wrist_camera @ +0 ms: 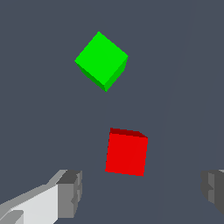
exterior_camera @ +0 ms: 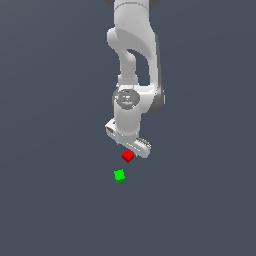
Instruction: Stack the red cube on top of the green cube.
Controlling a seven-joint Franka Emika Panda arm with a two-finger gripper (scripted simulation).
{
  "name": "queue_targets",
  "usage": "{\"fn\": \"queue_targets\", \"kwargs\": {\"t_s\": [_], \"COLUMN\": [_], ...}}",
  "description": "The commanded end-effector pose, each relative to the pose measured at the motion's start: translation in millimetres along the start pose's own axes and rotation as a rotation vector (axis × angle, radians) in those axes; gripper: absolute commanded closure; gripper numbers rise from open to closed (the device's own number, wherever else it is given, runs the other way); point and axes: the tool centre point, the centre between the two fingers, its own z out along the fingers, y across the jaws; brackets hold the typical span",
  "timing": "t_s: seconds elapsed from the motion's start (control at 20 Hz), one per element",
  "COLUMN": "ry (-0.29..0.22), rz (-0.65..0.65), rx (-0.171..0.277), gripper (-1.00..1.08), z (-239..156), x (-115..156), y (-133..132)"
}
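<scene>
A flat, featureless slate-grey ground [exterior_camera: 55,200] fills the exterior view from edge to edge, evenly lit, without walls, furniture or windows. The wrist view shows the same dull grey, with a slightly paler band down the right of the frame.

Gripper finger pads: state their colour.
Dark grey pads, clearest in the wrist view.

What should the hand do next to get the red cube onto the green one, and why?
Probably lower straight down over the red cube and then close. The hand is open, its fingers spread wider than the cube, holding nothing, and the red cube sits apart from the green cube, not yet lifted.
</scene>
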Motion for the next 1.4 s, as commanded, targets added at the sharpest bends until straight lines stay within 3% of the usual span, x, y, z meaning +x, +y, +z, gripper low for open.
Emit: {"fn": "queue_targets", "kwargs": {"t_s": [0.0,0.7,1.35], "ry": [-0.001,-0.005,-0.005], "rz": [0.047,0.121,0.126], "rx": [0.001,0.003,0.004], "gripper": [-0.92,-0.92,-0.92], "z": [6.9,21.8,68.7], "x": [0.8,1.6,1.7], "y": [-1.7,-4.5,-4.7]}}
